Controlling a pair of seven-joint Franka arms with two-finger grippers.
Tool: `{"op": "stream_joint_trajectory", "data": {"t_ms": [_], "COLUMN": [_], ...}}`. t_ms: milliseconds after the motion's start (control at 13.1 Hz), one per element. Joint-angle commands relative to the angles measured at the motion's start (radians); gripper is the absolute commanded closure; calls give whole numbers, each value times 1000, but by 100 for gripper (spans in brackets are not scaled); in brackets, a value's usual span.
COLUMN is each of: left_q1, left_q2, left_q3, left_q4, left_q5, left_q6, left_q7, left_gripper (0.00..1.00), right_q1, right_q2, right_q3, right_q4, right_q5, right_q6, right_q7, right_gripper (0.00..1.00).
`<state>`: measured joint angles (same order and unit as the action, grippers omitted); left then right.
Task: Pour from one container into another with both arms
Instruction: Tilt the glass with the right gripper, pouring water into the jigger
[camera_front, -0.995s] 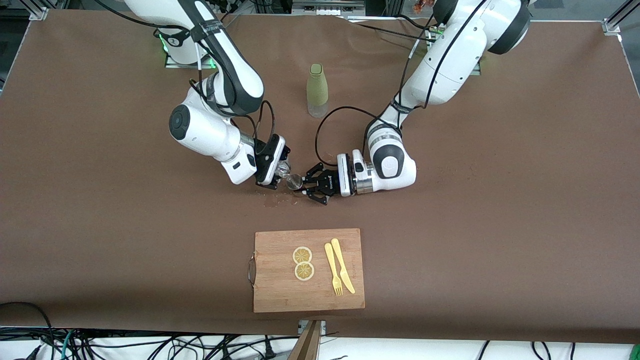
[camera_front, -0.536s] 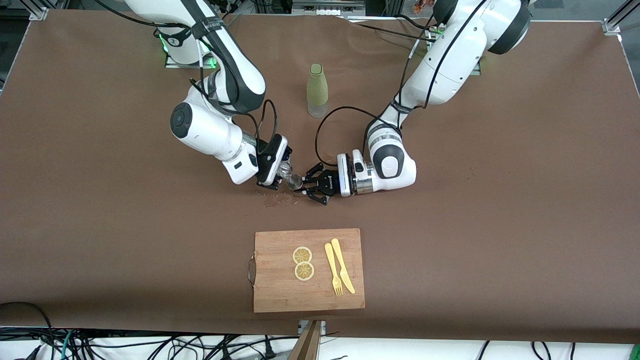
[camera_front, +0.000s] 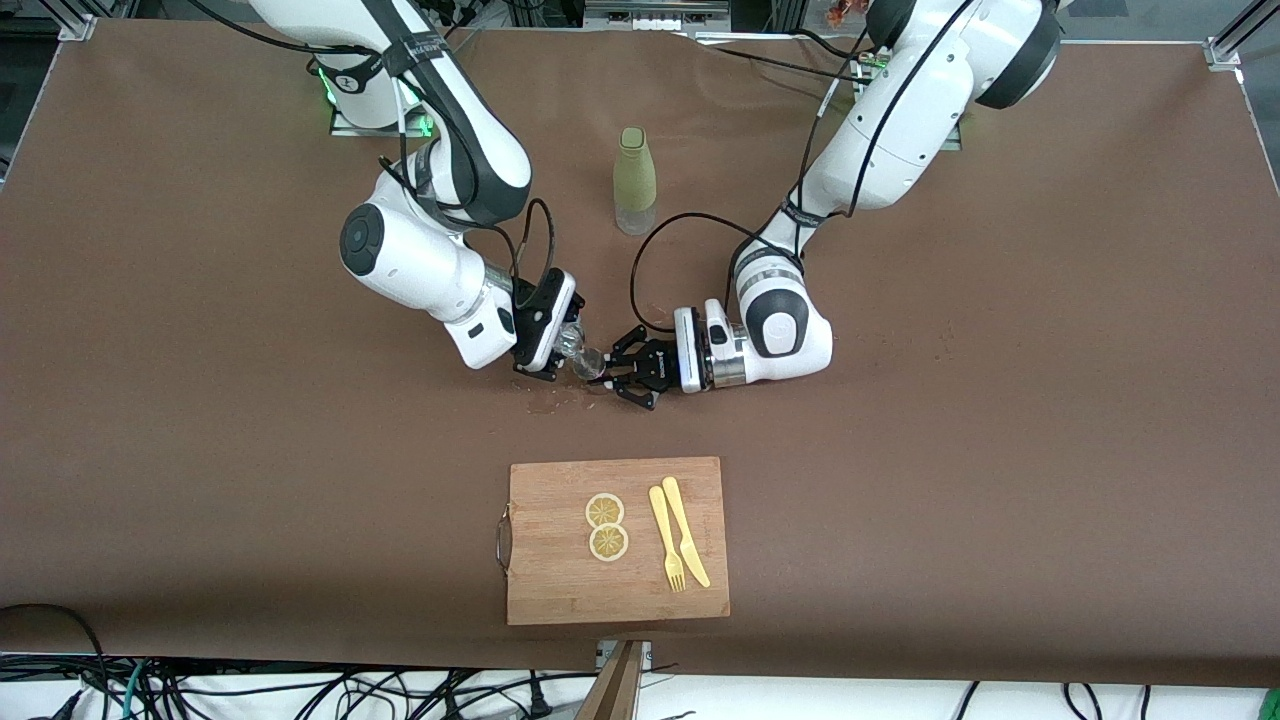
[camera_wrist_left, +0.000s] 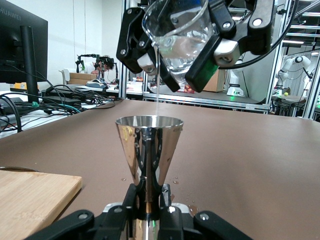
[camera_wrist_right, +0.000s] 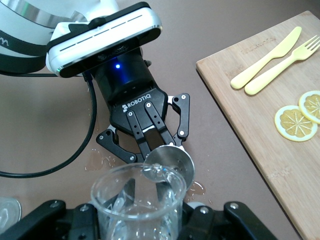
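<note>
My right gripper (camera_front: 558, 348) is shut on a clear glass beaker (camera_front: 571, 343) and holds it tilted, lip down, over a steel cone-shaped jigger (camera_front: 594, 364). My left gripper (camera_front: 613, 376) is shut on the jigger's narrow waist, low over the middle of the table. In the left wrist view a thin stream of water (camera_wrist_left: 158, 75) falls from the beaker (camera_wrist_left: 180, 35) into the jigger's open mouth (camera_wrist_left: 149, 147). The right wrist view looks through the beaker (camera_wrist_right: 137, 202) down onto the jigger (camera_wrist_right: 172, 161) and the left gripper (camera_wrist_right: 150, 142).
Water drops (camera_front: 552, 401) lie on the brown cloth under the grippers. A green bottle (camera_front: 635, 180) stands farther from the front camera. Nearer to it lies a wooden cutting board (camera_front: 560, 590) with two lemon slices (camera_front: 605, 511), a yellow fork (camera_front: 665, 540) and knife (camera_front: 686, 530).
The right arm's elbow has shifted slightly and the beaker is still tipped over the jigger. The left arm has kept still.
</note>
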<state>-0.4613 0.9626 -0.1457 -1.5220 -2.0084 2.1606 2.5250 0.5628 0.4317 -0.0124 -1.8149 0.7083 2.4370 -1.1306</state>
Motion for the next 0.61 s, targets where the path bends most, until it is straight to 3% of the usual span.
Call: {"op": "stream_joint_trajectory", "data": {"t_ms": [0,383,536], "left_q1": [-14,-11,-4], "left_q2": [8,4,-1], "left_q3": [-2,-2,0], "left_q4": [23,14,6], "left_q5": [-49,-47,-43], "left_q6": [31,30,28], "left_q7": [47,49,49], "left_gripper": [100,100,100], "right_q1": [-20,-24,-49], "right_q2": [-22,-33,-47], "right_q3": [23,31,63], "right_q4": [9,55,75], "right_q5": [-13,39,48], "right_q6": [17,114,145], "right_q7": [23,23,26], "right_gripper": [78,78,78]}}
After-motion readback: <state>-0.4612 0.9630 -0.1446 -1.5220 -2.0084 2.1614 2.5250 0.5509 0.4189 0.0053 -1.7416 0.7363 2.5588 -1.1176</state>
